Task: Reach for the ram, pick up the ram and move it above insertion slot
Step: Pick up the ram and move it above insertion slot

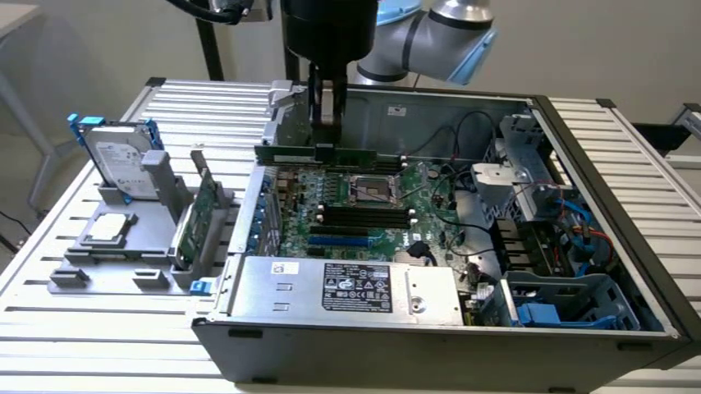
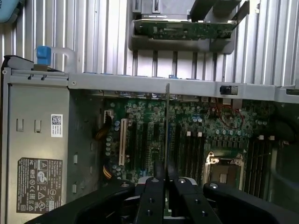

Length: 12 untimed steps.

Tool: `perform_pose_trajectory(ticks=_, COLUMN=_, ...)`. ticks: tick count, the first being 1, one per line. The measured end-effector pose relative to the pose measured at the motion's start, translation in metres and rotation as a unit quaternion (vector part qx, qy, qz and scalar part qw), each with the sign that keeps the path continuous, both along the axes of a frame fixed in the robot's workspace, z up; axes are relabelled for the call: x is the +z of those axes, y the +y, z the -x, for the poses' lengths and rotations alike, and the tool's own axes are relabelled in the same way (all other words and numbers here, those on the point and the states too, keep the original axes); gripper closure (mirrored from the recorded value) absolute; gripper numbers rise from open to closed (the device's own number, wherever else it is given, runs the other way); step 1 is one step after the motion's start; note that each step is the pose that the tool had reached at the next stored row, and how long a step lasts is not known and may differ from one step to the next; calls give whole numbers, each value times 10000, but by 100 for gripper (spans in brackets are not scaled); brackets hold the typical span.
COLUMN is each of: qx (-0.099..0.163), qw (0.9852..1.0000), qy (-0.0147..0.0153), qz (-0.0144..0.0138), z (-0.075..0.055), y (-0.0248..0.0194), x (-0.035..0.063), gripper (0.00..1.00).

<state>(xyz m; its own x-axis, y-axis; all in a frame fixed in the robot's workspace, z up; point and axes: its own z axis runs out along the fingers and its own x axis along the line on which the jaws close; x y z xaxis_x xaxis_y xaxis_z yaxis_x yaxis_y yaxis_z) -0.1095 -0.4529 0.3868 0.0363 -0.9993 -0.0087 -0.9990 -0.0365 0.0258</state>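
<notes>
Starting at the exterior view's left, the hard drive [image 1: 113, 160] and expansion card [image 1: 195, 220] stand in their holder, while further right the gripper [image 1: 327, 141] hangs over the open computer case [image 1: 438, 336], fingers clamped on the ram [image 1: 328, 153], held level above the motherboard [image 1: 362, 205]; carrying is the step in hand, and lining the stick with the dark memory slots [image 1: 356, 217] calls for care

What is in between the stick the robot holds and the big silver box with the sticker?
Seen from the exterior view, the motherboard with its black slots lies between the ram, held in the pincer, and the power supply.
</notes>
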Motion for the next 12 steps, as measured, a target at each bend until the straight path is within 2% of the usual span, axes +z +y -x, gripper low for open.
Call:
perform_pose_trajectory(ticks=3, qx=0, qw=10000, qy=0, qz=0, z=-78, y=54, x=-1, gripper=87)
perform_pose_trajectory(ticks=12, qx=0, qw=10000, qy=1, qz=0, z=-285, y=259, x=-16, gripper=87)
